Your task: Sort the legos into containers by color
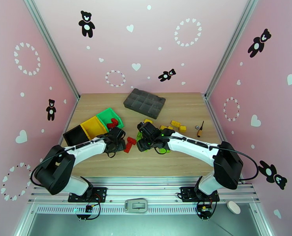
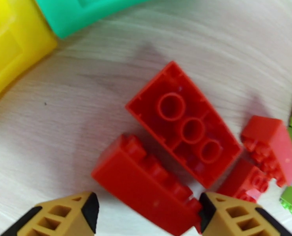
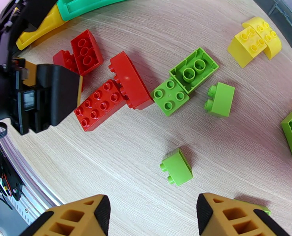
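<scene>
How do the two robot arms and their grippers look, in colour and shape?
Both the left arm and the right arm have white rounded links, bulky black joints and thin black cables. The left gripper and the right gripper carry ochre fingers with hollow cells and black inner faces.

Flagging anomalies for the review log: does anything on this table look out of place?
Yes. Red bricks sit in the green bin, a colour mismatch. A small screwdriver lies right of the yellow bricks on the table, and it is no brick to sort.
</scene>
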